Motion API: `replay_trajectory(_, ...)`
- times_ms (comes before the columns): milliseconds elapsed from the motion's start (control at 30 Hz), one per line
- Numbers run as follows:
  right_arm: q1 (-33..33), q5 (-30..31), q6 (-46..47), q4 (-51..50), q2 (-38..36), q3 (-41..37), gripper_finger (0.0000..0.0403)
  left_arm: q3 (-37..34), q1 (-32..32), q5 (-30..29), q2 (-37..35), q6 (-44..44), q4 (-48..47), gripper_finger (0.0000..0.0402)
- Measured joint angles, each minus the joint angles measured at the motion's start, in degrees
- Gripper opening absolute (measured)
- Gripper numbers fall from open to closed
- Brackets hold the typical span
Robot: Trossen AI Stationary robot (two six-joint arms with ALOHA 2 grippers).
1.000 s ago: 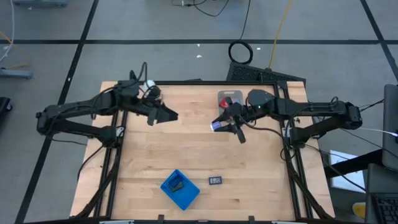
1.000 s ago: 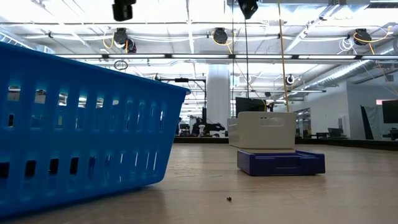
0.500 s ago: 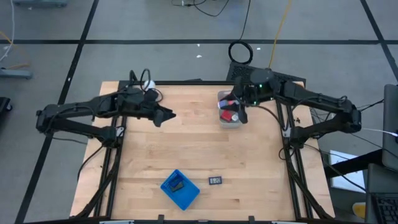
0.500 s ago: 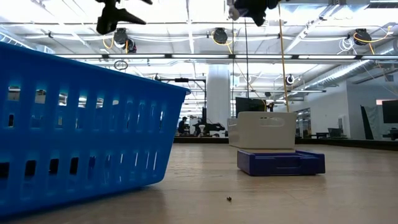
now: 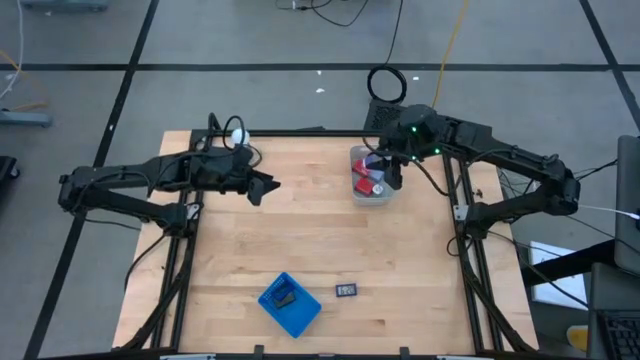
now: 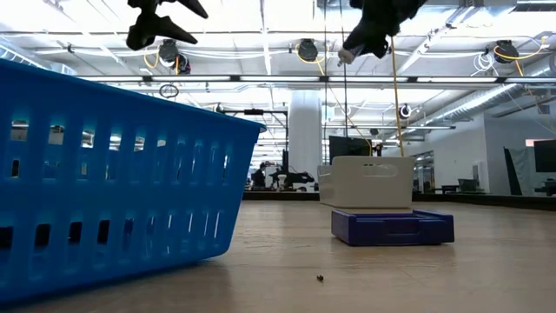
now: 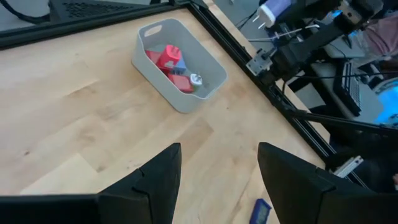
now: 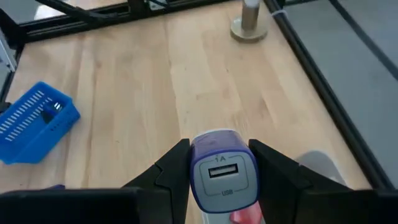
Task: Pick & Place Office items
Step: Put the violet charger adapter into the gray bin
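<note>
My right gripper (image 5: 393,172) is shut on a white and purple USB charger (image 8: 222,177) and hangs over the clear bin (image 5: 370,180) at the table's far side. The bin (image 7: 180,65) holds red blocks and other small pieces. My left gripper (image 5: 262,185) is open and empty above the table's left half, its fingers pointing toward the bin. A small dark rectangle (image 5: 346,290) lies flat on the table near the front. Both grippers show at the top of the low view, the left gripper (image 6: 161,22) and the right gripper (image 6: 373,30). My right gripper pinches the charger's two opposite sides (image 8: 196,171) between its two fingers, with the face bearing the USB port turned toward the wrist camera. The fingers slant downward. The charger is lifted clear, above the bin's red pieces (image 8: 245,218).
A blue slotted basket (image 5: 290,303) with a dark piece inside stands near the table's front edge. A white ball on a round stand (image 5: 237,137) sits at the far left. A black frame rail runs along the table's edges. Bare wood lies across the middle.
My right gripper has carried the charger from above the table's middle toward the far edge and now hangs over the bin, having turned on the way. The charger stays in its fingers, clear of the table.
</note>
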Motion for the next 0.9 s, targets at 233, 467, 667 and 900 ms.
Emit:
replay_trajectory(233, -1.5, 2.95, 0.0, -5.03, 2.26, 0.0, 0.0129, 0.0, 0.01, -2.08, 0.0, 0.04, -0.02, 0.0214)
replay_trajectory(467, -1.79, 3.17, -0.81, -8.0, 5.64, -0.09, 0.0129, 0.0, 0.01, -2.32, 0.0, 0.07, -0.02, 0.0214)
replay_trajectory(667, -1.79, 4.54, -0.85, -7.48, 7.74, -2.0, 0.0129, 0.0, -0.01, -2.33, 0.0, 0.42, 0.0, 0.0214)
replay_trajectory(900, -1.83, 4.52, -0.25, -5.63, 7.78, -9.49, 0.0129, 0.0, -0.01, -2.32, 0.0, 0.88, 0.0, 0.0214)
